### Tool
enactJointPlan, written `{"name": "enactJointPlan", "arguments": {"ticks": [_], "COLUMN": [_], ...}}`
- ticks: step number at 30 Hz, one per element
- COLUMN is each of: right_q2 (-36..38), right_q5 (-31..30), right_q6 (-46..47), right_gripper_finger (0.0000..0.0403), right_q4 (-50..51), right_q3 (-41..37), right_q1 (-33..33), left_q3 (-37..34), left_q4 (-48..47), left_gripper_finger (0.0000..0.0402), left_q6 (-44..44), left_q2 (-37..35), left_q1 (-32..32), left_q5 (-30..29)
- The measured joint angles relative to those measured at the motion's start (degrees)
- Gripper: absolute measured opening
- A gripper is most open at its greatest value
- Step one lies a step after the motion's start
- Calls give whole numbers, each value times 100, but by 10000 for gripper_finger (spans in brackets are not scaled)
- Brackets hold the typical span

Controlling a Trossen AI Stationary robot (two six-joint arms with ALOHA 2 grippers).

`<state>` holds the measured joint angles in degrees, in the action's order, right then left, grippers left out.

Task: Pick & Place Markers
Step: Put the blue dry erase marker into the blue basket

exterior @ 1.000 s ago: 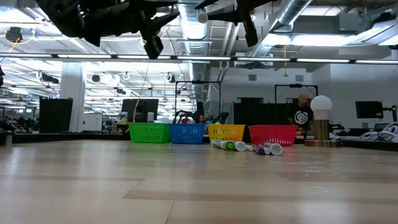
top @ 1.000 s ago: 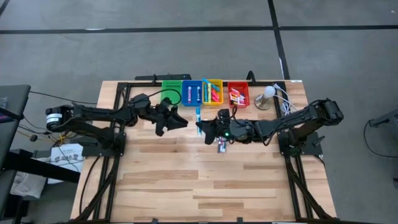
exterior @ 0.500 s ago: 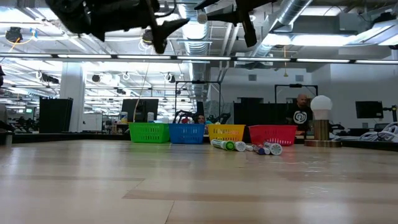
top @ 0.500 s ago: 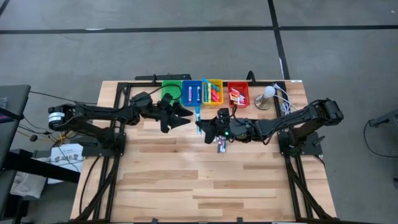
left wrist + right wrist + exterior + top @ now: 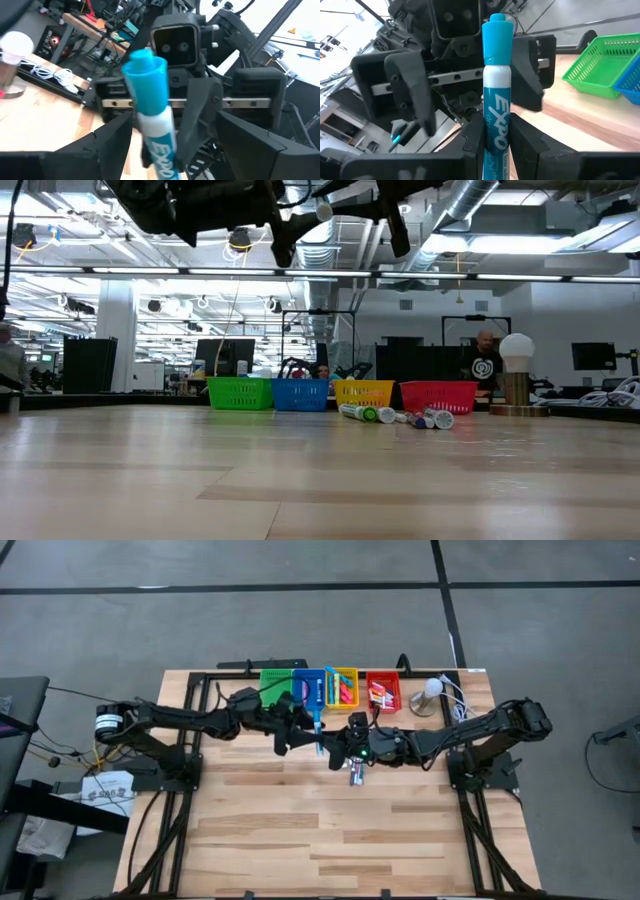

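A: Where is the marker right now?

B: The cyan marker (image 5: 496,85) lies about level between the fingers of the right tool (image 5: 495,142), which is clamped on the rear part of its barrel, cap end free. From above it shows as a slim cyan stick (image 5: 319,727) just in front of the blue bin (image 5: 309,688), between the two arms and lifted off the tabletop (image 5: 300,830).

A: And the left tool?

B: The left tool (image 5: 165,130) faces the right one, with its fingers spread wide on either side of the marker, not yet touching it. It looks like a hand-over about to happen.

A: How will the marker handle?

B: I judge it light and stiff: a hard plastic tube that will not bend. The barrel is smooth and round, so it can roll or swivel between flat fingers if pinched off-centre. The cap may be a looser joint than the body.

A: So where should the left tool take it?

B: On the white barrel just behind the cap, beyond the right tool's fingers, squarely across the axis. That leaves both grips room and keeps the marker from tipping.

A: Anything else about?

B: A few more markers (image 5: 356,775) lie loose on the tabletop near the right arm, and others sit in the yellow bin (image 5: 343,688) and red bin (image 5: 383,690). The green bin (image 5: 273,683) is beside the blue one.
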<state>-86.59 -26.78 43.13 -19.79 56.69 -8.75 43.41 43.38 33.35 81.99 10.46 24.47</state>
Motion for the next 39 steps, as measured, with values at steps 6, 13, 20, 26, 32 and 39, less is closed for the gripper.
{"name": "enactJointPlan", "arguments": {"ticks": [6,13,20,26,32,39], "right_q2": [2,2,2,4,4,2], "right_q5": [1,2,31,22,319,325], "right_q6": [-10,-28,-308,-305,-328,-5], "right_gripper_finger": [59,59,64,120,205,239], "right_q4": [178,148,107,320,1070,2637], "right_q3": [0,0,4,4,2,2], "right_q1": [-17,-16,-76,-74,-50,-66], "left_q3": [11,11,11,11,11,11], "left_q4": [28,37,9,48,13,-532], "left_gripper_finger": [273,179,63,63,64,66], "left_q6": [-9,-12,-194,-315,-304,-650], "left_q2": [-2,-2,-15,-31,-118,-437], "left_q1": [37,57,163,340,566,1290], "left_q5": [2,-5,206,272,302,293]}}
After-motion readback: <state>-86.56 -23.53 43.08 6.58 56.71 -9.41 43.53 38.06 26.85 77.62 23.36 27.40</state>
